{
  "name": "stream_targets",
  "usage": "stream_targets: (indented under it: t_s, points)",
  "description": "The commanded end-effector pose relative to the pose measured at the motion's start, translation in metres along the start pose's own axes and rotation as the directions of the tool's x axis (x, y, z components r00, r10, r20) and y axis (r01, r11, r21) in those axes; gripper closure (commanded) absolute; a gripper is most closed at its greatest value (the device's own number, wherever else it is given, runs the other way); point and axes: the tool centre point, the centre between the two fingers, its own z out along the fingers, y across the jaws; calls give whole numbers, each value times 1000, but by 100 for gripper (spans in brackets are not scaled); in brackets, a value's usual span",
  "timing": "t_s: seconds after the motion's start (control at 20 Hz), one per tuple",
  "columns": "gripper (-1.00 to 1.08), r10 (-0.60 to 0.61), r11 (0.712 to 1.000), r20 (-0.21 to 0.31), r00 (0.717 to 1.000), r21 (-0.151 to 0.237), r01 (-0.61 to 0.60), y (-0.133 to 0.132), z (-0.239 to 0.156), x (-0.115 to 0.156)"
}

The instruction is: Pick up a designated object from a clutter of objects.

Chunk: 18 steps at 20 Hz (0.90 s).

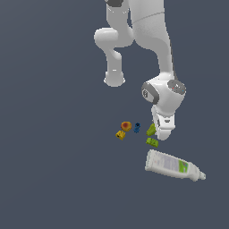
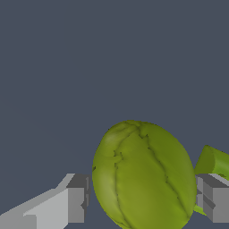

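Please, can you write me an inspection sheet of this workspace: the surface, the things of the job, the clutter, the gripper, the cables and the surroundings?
Surface: plain dark grey floor, no marks seen.
Job's thing: lime-green lump sits between the two fingers in the wrist view; partly hidden by the gripper in the exterior view.
Clutter: green brick just beside the lump; blue piece, orange round piece and yellow block toward the exterior view's left; white bottle lying on its side, apart from the rest.
Gripper: gripper is down over the lump, fingers open with a small gap on each side.
Cables: nothing seen.
Surroundings: nothing seen beyond the arm.
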Motion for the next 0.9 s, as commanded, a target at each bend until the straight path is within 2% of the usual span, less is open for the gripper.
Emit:
stream_targets:
  t_s: [0.0, 0.4, 0.85]
  points:
    - [108, 1, 1000, 0, 1000, 1, -1, 0, 1, 0]
    - [108, 0, 1000, 0, 1000, 0, 0, 1, -10, -11]
    - [108, -1, 1000, 1, 1000, 0, 1, 6, -51, -57]
